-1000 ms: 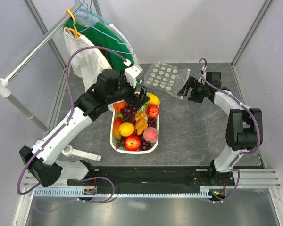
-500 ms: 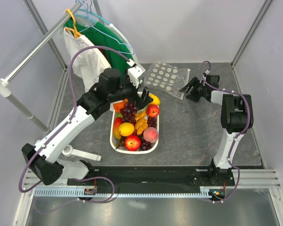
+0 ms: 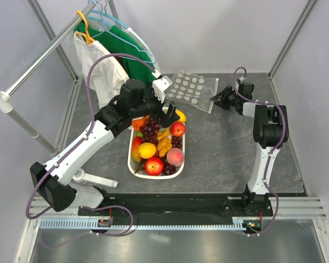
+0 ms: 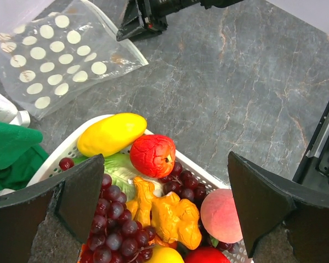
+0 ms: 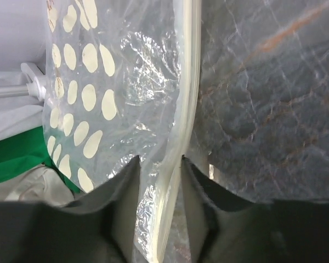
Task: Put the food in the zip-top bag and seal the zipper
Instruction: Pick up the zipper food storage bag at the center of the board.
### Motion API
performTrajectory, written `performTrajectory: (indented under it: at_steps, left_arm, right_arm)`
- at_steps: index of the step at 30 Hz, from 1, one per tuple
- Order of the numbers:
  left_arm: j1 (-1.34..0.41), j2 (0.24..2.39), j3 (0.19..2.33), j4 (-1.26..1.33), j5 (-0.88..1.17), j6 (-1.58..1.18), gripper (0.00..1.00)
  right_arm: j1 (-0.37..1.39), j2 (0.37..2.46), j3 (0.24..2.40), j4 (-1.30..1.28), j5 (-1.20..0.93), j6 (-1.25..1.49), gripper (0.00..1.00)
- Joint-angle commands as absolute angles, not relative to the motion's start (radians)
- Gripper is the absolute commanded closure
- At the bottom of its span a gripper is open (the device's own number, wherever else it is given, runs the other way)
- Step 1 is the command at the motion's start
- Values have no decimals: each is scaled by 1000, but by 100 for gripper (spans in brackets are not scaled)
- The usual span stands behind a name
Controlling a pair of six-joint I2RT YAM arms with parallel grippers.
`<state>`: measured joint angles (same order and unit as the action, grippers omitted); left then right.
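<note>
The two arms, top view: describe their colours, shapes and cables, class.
Both arms, left arm and right arm, have white tubular links with chunky black joint housings. A purple cable loops along each. The left gripper's fingers are black, broad wedges.

Right of the basket [image 3: 153, 177] the surface [image 3: 219, 150] is wide open, with loads of room out to the right arm [image 3: 274, 131]. Behind-right of the basket the dotted bag [image 3: 192, 90] lies flat, with the right hand [image 3: 218, 100] at its right edge. The left hand [image 3: 163, 109] hangs spread wide over the basket's back end, and hanging clothes [image 3: 112, 68] crowd in behind-left.
</note>
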<state>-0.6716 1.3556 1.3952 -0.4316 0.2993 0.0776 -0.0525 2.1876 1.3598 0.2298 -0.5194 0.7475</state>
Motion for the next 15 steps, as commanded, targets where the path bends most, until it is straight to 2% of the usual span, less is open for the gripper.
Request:
performTrajectory:
  at_steps: [1, 2, 5, 6, 15]
  left_arm:
    - [-673, 1371, 1391, -391, 333, 94, 0]
    - [-672, 1373, 1391, -390, 336, 94, 0]
    - [-673, 1381, 1391, -391, 348, 104, 1]
    - [-673, 1384, 1393, -390, 353, 109, 2]
    - [-756, 1465, 1515, -405, 266, 146, 7]
  right_arm:
    - [-57, 2212, 1417, 307, -525, 755, 69]
    - [-58, 2204, 1413, 313, -525, 753, 72]
    - [-60, 2171, 1388, 319, -522, 739, 90]
    - [-61, 2158, 1381, 319, -523, 736, 100]
    - [-84, 1849, 1214, 249, -614, 700, 100]
